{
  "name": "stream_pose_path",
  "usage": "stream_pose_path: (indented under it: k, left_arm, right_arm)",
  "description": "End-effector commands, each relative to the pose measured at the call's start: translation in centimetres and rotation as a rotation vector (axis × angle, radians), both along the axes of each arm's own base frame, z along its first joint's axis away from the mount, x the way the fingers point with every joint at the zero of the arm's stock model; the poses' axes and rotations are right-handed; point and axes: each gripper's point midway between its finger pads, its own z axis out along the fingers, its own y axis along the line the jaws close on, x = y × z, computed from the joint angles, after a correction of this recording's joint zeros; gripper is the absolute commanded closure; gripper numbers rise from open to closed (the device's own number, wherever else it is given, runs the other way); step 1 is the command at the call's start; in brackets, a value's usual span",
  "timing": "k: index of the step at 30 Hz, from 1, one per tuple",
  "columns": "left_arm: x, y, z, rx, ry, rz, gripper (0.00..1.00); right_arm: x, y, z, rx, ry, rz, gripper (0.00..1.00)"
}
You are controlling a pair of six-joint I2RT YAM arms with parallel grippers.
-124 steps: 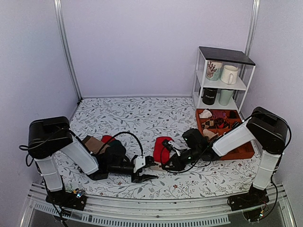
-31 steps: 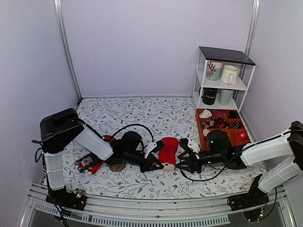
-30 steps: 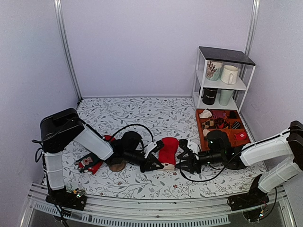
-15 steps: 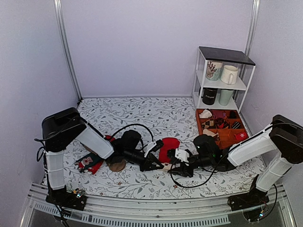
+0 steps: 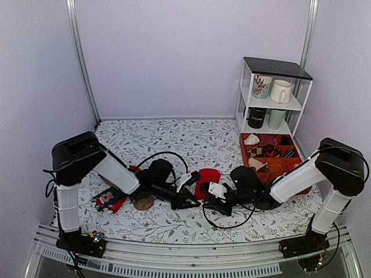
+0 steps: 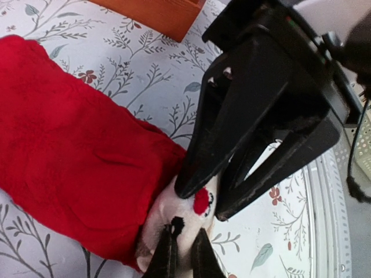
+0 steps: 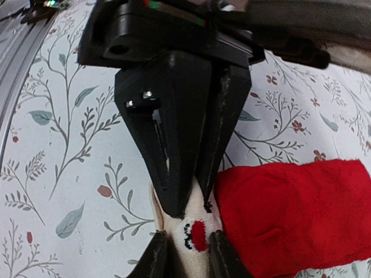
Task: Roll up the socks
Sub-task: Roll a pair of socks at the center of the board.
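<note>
The red socks (image 5: 207, 178) lie flat on the flowered table (image 5: 174, 139) between the two arms. In the left wrist view their red body (image 6: 75, 156) runs up and left, and the pale beige end (image 6: 185, 214) points at the camera. My left gripper (image 6: 184, 243) is shut on that beige end, low on the table in the top view (image 5: 191, 201). Facing it, my right gripper (image 7: 188, 260) has a finger pressed on each side of the same beige end (image 7: 197, 249). The two grippers' tips nearly touch, the right one (image 5: 207, 202) beside the left.
An orange compartment tray (image 5: 293, 184) with small items stands at the right. Behind it is a white shelf rack (image 5: 272, 98) with mugs. Under the left arm lie a red and green patterned sock (image 5: 109, 200) and a tan-brown sock (image 5: 144, 202).
The right arm has swung back in leftward and its jaws are closing round the beige end. The left gripper has taken hold of the same end.
</note>
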Motion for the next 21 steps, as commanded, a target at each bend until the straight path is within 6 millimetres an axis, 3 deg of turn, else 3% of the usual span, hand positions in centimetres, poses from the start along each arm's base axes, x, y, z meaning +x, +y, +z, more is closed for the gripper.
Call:
stream_pose_path:
  k: [1,6,9,11,15,16,21]
  left_arm:
    - [-7.1,9.5,-11.7,0.498,0.330,0.019,1.00]
    - [-6.1,8.8,-10.8,0.467,0.284,0.033,1.00]
    - [-4.5,7.5,-9.1,0.407,0.215,0.055,0.95]
    - [-3.3,6.5,-7.5,0.355,0.158,0.072,0.84]
    - [-0.8,4.4,-3.6,0.240,0.006,0.088,0.70]
    - [-0.1,4.0,-1.7,0.193,-0.058,0.097,0.69]
    - [1.4,4.6,3.5,0.060,-0.336,0.143,0.68]
  right_arm:
    - [-0.4,-0.3,-2.6,-0.070,0.081,-0.029,0.81]
    - [-1.0,-0.9,-5.1,-0.121,0.198,-0.074,0.92]
    - [-1.8,-1.2,-6.2,-0.131,0.304,-0.094,0.98]
    - [-2.1,-1.6,-7.2,-0.145,0.363,-0.122,0.99]
    - [-2.7,-2.1,-8.2,-0.153,0.488,-0.155,0.99]
    - [-2.7,-2.3,-8.4,-0.157,0.517,-0.162,0.99]
    - [-3.1,-3.2,-8.8,-0.158,0.695,-0.217,0.99]
